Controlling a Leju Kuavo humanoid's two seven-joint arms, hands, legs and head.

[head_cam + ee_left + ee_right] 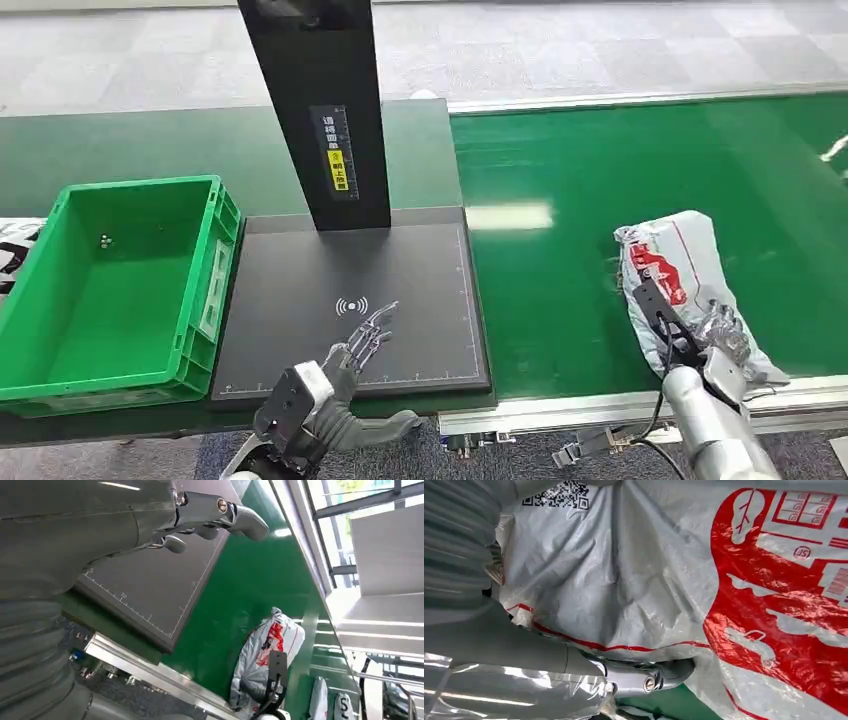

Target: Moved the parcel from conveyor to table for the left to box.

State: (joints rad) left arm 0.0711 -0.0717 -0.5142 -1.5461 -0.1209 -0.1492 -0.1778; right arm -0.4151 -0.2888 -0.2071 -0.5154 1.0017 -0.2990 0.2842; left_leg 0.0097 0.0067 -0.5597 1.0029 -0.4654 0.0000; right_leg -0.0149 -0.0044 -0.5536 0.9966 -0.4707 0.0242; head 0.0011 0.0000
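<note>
A grey plastic parcel point(683, 258) with red print lies on the green conveyor point(560, 300), close to its front edge. My right hand point(685, 340) is on its near end: silver fingers lie over the top. In the right wrist view the thumb point(644, 676) is tucked under the parcel's point(654, 570) crumpled edge, but the hand is open. My left hand point(345, 375) hovers over the front edge of the black table pad point(400, 270), fingers spread, holding nothing. The left wrist view shows this hand point(200, 510) above the pad point(150, 585) and the parcel point(265, 650) beyond.
A green box point(212, 250) stands left of the pad, nearly empty. A black post point(320, 100) rises at the pad's back. A metal rail point(640, 402) runs along the conveyor's front. Two more parcels point(330, 705) lie farther down the belt.
</note>
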